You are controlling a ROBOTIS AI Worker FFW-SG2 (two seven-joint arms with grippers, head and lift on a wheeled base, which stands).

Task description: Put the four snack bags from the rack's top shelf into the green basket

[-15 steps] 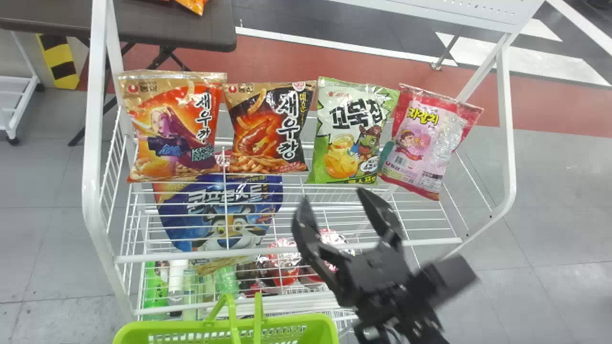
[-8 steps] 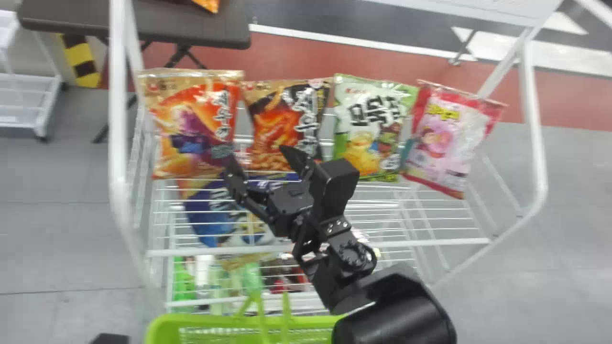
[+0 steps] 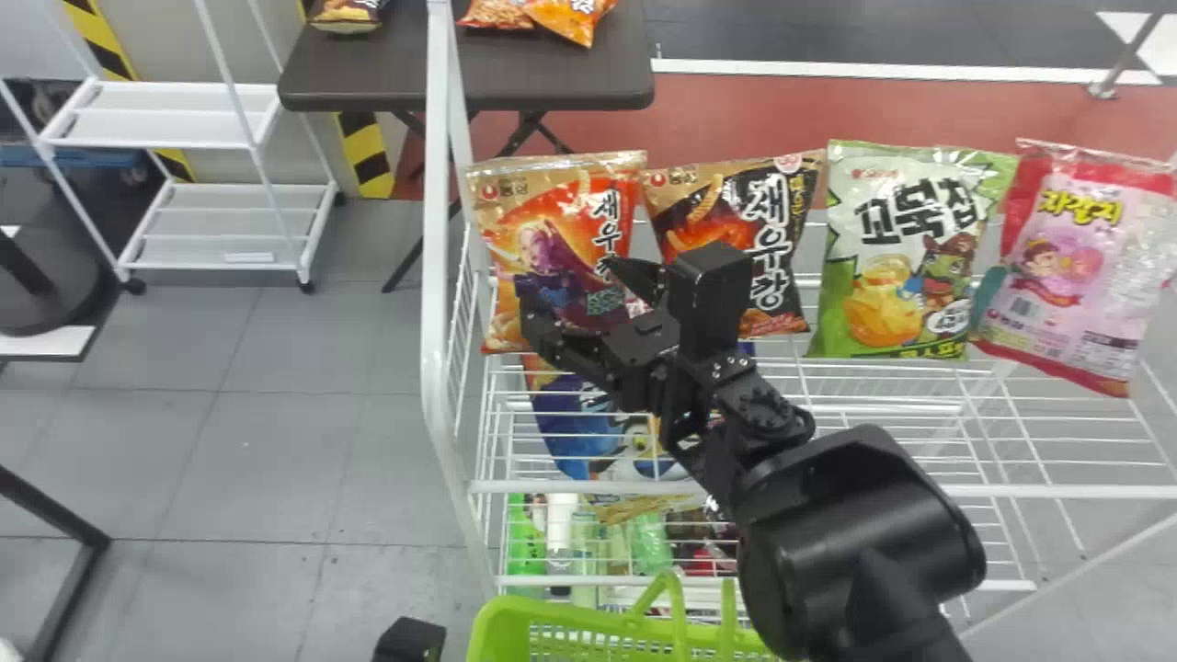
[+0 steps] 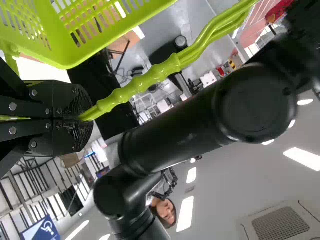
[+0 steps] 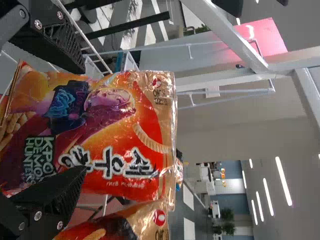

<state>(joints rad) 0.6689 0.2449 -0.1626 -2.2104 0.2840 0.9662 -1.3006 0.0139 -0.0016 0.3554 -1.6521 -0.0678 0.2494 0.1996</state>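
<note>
All four snack bags (image 3: 901, 276) sit on the rack (image 3: 438, 303), unpacked; my right pincer (image 3: 565, 280) gapes at the leftmost bag (image 3: 552, 207), my left pincer (image 4: 82, 119) clenches the green basket's (image 3: 501, 621) handle (image 4: 145, 80).

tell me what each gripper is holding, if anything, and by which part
The left gripper holds the green basket by its handle. The right gripper holds nothing: its fingers stand open at the leftmost snack bag.

Right gripper (image 3: 565, 288), jaws apart, before leftmost bag (image 3: 542, 230); green basket (image 3: 501, 625) at bottom edge.
</note>
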